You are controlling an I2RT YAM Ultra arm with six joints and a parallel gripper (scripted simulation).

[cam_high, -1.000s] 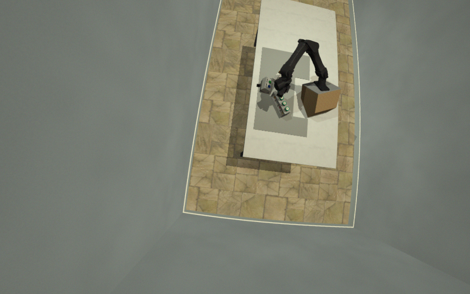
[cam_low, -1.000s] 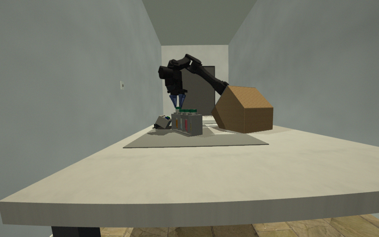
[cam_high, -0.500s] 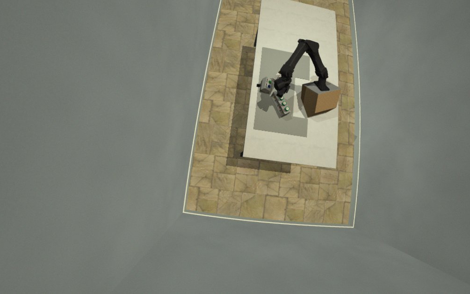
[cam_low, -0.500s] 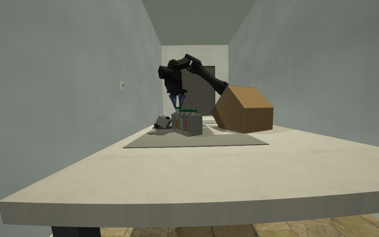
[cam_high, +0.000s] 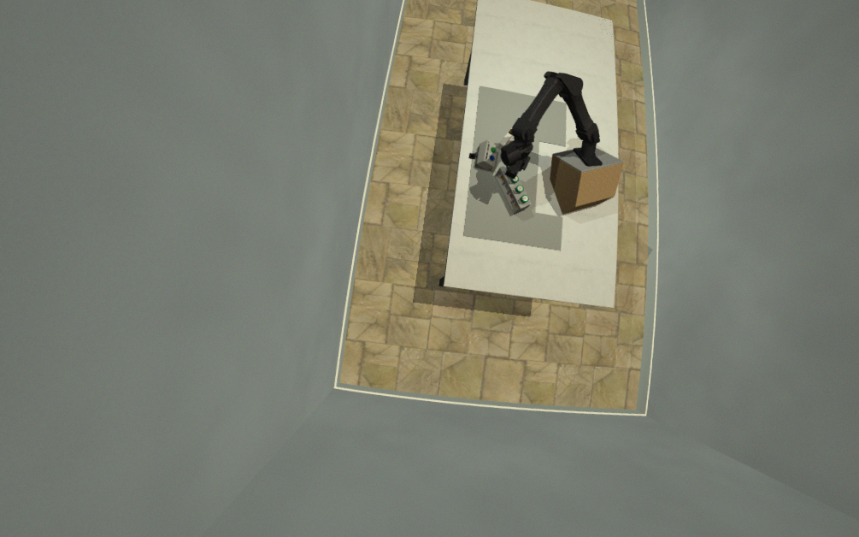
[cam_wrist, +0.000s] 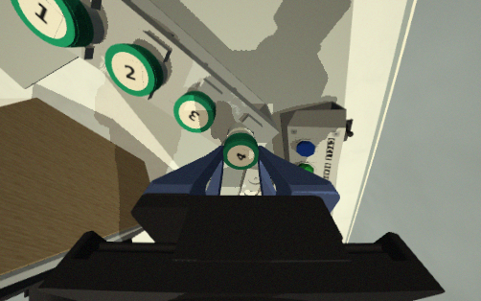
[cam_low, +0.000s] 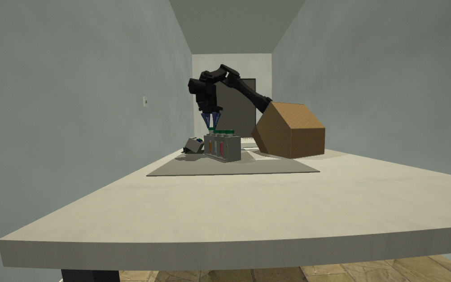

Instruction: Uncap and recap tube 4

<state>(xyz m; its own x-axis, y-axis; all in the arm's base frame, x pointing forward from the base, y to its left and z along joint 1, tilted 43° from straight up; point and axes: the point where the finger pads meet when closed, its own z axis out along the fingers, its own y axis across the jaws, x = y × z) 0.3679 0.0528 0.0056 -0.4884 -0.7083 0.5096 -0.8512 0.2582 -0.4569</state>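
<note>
My arm [cam_high: 555,100] arches up from its brown box pedestal [cam_high: 585,179] and folds down, wrist vertical, so my gripper [cam_wrist: 240,150] points straight at the far end of the decapping station [cam_low: 232,150]. My blue fingers are clenched on the cap of tube 4 [cam_wrist: 240,154], green rim with the numbered dot facing me; it sits over its tube's mouth, though I cannot tell whether it touches. Cap 3 [cam_wrist: 194,111] stands just beside, caps 2 [cam_wrist: 131,70] and 1 [cam_wrist: 45,16] farther along the row. The key desk [cam_wrist: 310,139] lies close on the other side, with the blue CYCLE key [cam_wrist: 304,148] and the green READY key [cam_wrist: 306,168], near the table edge [cam_wrist: 380,120].
</note>
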